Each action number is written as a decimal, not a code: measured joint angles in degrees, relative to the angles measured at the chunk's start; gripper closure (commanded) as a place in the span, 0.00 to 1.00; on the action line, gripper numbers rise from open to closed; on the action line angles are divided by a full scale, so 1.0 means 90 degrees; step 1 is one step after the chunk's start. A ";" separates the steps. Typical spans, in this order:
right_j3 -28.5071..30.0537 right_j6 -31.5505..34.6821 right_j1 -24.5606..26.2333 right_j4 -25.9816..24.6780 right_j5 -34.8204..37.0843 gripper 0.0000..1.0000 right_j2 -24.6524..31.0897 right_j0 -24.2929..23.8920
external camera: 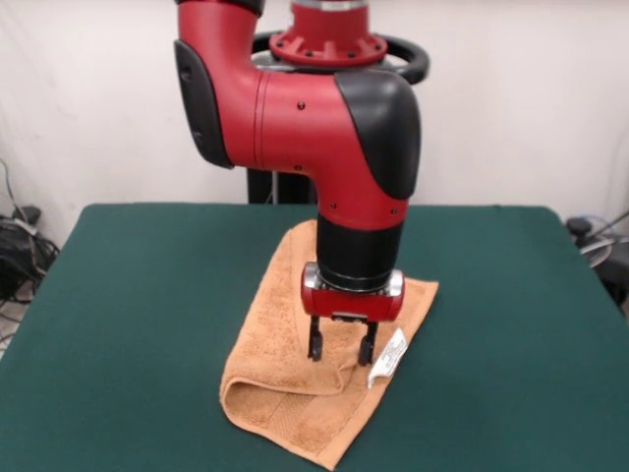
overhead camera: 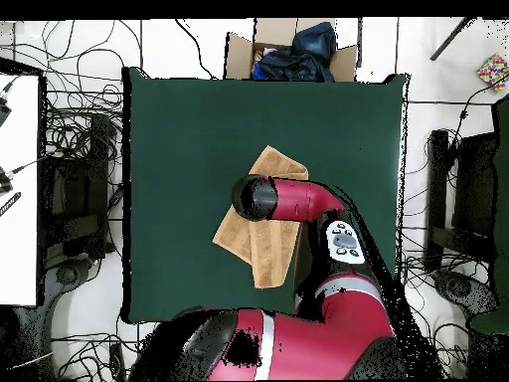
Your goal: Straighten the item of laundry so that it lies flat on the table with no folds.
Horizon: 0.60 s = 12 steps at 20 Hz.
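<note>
The orange-tan towel (external camera: pixel 295 393) lies folded over on the dark green table (external camera: pixel 128 315), with a rolled fold along its near left edge and a white care tag (external camera: pixel 389 358) at its right edge. My gripper (external camera: pixel 341 350) is open, fingers pointing down, just above the towel's middle next to the tag. In the overhead view the towel (overhead camera: pixel 266 254) sits at the table's (overhead camera: pixel 179 149) centre, partly hidden under my arm; the gripper itself is hidden there.
A cardboard box (overhead camera: pixel 288 52) with dark cloth stands beyond the table's far edge in the overhead view. Cables and equipment (overhead camera: pixel 75 199) lie on the floor on both sides. Green surface surrounds the towel on all sides.
</note>
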 measured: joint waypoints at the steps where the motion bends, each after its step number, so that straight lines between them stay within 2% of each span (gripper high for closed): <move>1: -0.0006 0.0000 -0.0004 -0.0001 0.0009 0.00 0.0000 0.0001; 12: -0.0084 0.0000 -0.0009 -0.0001 0.0024 0.00 -0.0001 0.0026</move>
